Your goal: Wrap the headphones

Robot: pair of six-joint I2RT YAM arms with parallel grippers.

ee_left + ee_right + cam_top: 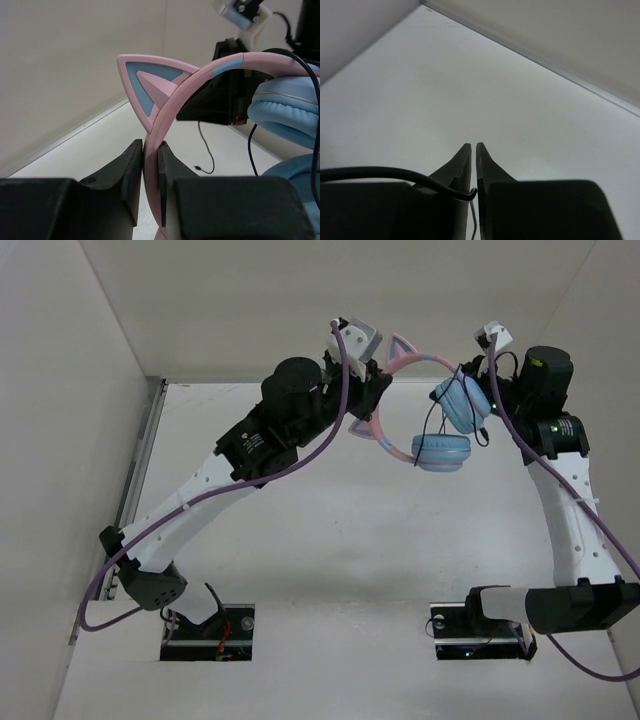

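The headphones are held in the air above the table. My left gripper (372,392) is shut on the pink headband (400,358) beside a cat ear; the left wrist view shows both pads clamping the band (151,165) below the ear (150,80). The two light blue ear cups (441,452) hang toward my right arm. My right gripper (484,408) sits just behind the upper cup (462,400). In the right wrist view the gripper (473,146) is shut, with the thin black cable (395,173) running over the left finger into the gap. The cable's loose end (200,169) hangs in the air.
White walls close in the table at the back (300,300) and the left side (60,440). Thick purple arm cables (300,455) trail along both arms. The arm bases (210,625) sit at the near edge.
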